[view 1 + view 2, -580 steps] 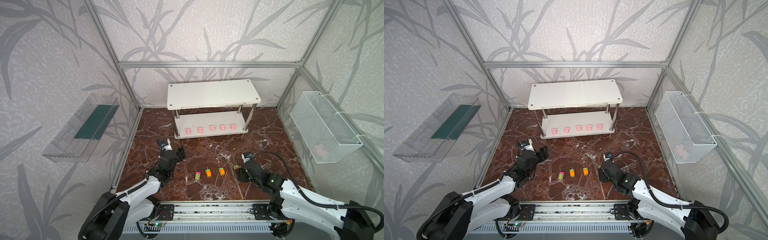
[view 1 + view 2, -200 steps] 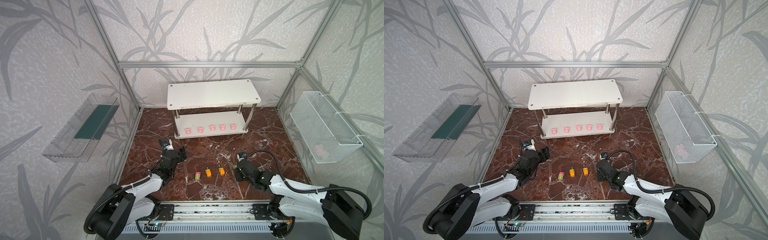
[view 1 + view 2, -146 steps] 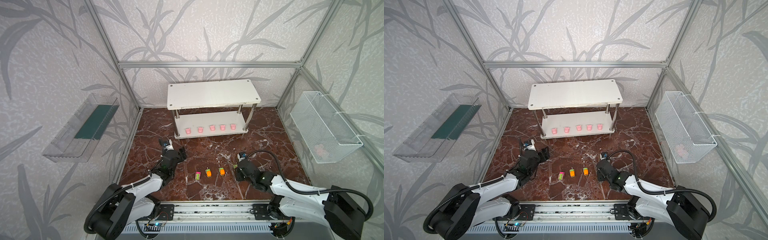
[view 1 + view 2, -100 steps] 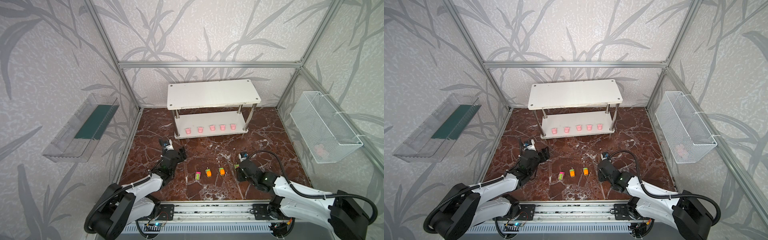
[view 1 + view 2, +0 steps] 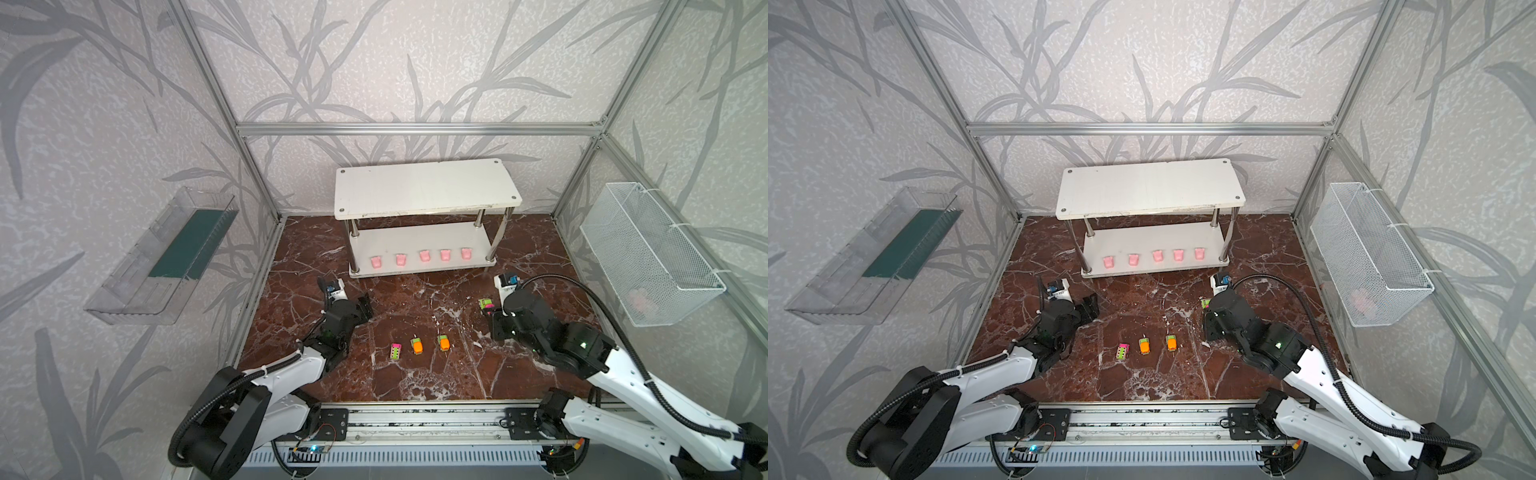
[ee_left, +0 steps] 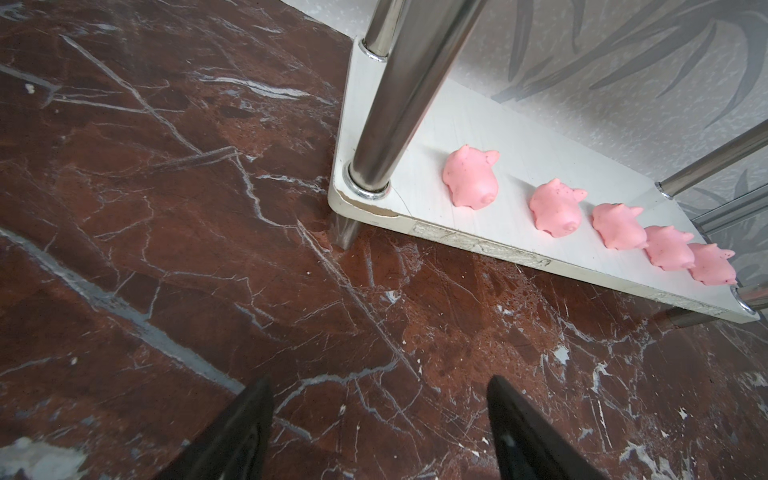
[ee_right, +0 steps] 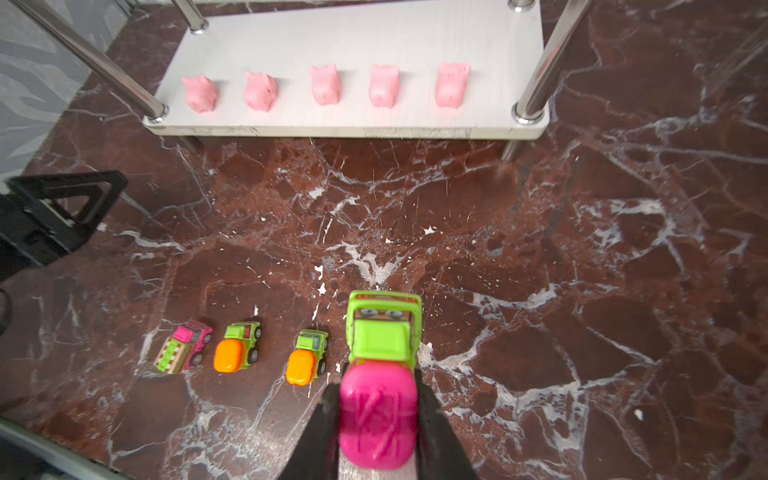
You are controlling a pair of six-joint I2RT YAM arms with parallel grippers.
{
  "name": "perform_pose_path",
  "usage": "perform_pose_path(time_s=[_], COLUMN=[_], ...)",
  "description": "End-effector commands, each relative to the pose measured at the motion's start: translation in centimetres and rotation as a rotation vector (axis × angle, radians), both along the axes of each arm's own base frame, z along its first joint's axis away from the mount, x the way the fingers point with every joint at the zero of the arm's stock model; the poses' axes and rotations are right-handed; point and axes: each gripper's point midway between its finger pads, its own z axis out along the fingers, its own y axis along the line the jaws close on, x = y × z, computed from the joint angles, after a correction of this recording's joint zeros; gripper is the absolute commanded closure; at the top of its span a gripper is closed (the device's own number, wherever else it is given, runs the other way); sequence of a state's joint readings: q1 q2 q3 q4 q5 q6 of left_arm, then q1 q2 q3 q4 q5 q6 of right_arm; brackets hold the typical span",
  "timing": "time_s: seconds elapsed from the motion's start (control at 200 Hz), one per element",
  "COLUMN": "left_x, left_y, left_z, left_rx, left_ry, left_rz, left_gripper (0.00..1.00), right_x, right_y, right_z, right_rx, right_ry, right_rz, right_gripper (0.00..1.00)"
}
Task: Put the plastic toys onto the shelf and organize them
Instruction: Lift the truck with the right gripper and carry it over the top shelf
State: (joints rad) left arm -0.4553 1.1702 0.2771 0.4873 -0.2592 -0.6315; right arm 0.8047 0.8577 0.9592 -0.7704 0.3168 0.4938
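Five of nine placed | left hand (image 6: 379,381) wide, empty, low by the shelf (image 5: 424,191) corner | pink pigs (image 5: 424,255) in a row on its lower board — done | three cars (image 5: 417,345) waiting on the desk (image 5: 415,299) | right hand (image 7: 376,390) gripping the fourth car (image 7: 382,345) — short of the shelf.

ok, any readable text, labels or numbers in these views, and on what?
None legible.
Blue patch on left wrist camera and on right wrist camera: too small to read.
Pink drum of the car in the right claw: scratchy lines, no letters.
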Motion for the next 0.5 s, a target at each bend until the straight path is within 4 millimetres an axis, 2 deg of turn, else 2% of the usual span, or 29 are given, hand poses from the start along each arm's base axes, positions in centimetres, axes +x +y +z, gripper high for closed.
perform_pose_path(time_s=[0.0,0.165,0.24,0.495], left_x=[0.1,0.0,0.1,0.2], left_y=[0.2,0.1,-0.1,-0.7], left_z=[0.3,0.2,0.2,-0.3], left_rx=[-0.01,-0.008,-0.012,-0.031], left_ry=[-0.004,0.001,0.002,0.018], left_rz=[0.009,0.002,-0.004,-0.027], left_gripper=[0.21,0.21,0.21,0.21], right_x=[-0.7,0.7,1.9,7.4], right_y=[-1.3,-0.5,-0.2,0.3], right_z=[2.5,8.7,10.8,15.4], right_rx=[-0.094,-0.102,-0.12,-0.038], right_ry=[0.018,-0.073,-0.115,-0.204], right_rz=[0.023,0.047,0.044,0.006], right_gripper=[0.74,0.74,0.74,0.74])
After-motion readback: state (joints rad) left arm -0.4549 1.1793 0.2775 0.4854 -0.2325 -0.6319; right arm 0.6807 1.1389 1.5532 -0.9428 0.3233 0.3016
